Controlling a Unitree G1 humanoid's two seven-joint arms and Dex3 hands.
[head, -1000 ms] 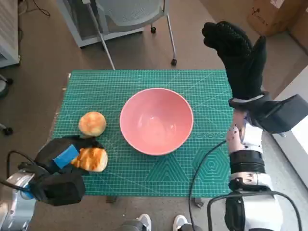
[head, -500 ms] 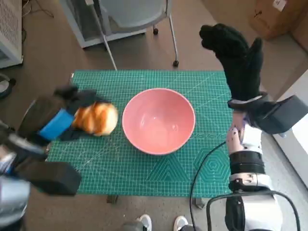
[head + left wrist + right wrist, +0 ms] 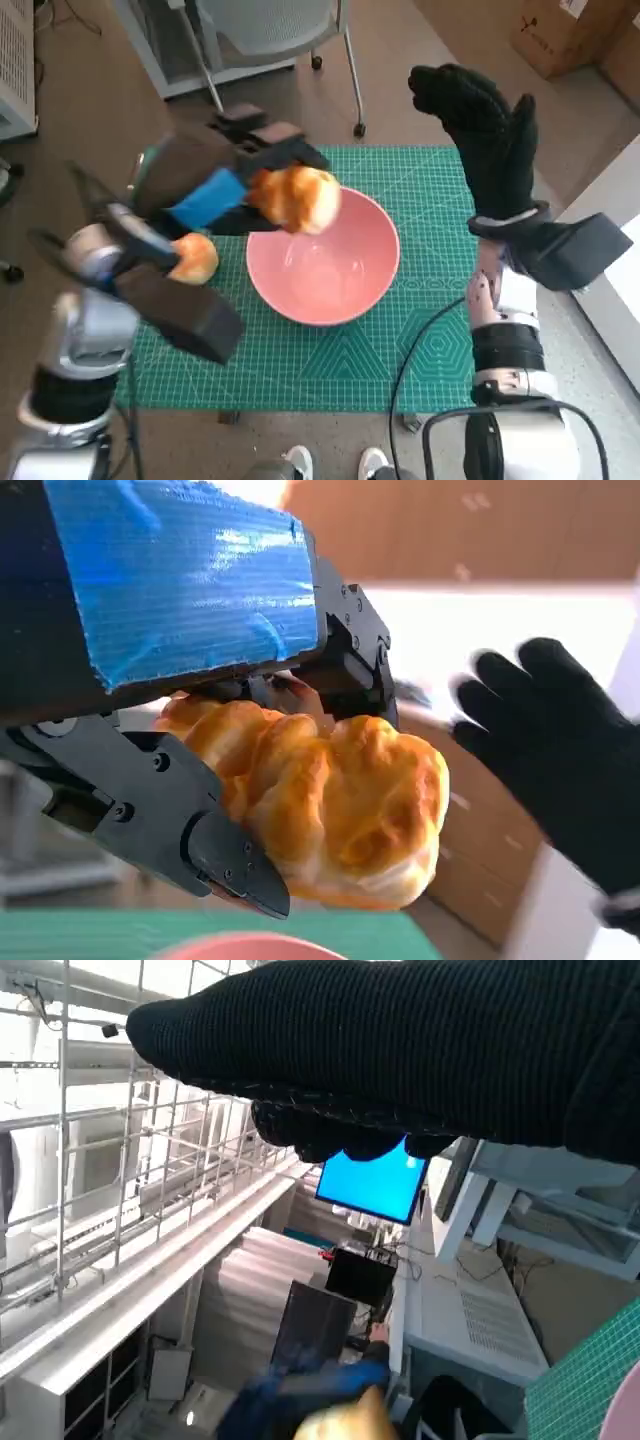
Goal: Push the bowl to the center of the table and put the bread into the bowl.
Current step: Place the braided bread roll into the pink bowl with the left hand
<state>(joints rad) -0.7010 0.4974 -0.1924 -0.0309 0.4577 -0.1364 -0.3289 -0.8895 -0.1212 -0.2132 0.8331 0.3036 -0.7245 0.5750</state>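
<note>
Fingers [image 3: 215,855] of the left hand [image 3: 205,190] clamp the bread [image 3: 320,805], which the head view shows above the bowl's [image 3: 322,255] rim.

Pink bowl [image 3: 322,262] open but partly covered from above. Left hand [image 3: 215,185] with twisted bread [image 3: 296,197] overhangs its left rim. Second bun [image 3: 193,256] lies beside the bowl; right hand [image 3: 482,130] raised, well clear.

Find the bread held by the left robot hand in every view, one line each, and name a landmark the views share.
Head view: held bread sits left of centre, above the pink bowl's far left rim.
Left wrist view: it fills the middle, under the left robot hand.
Right wrist view: a blurred golden patch at the bottom edge.
Shared landmark: the pink bowl.
</note>
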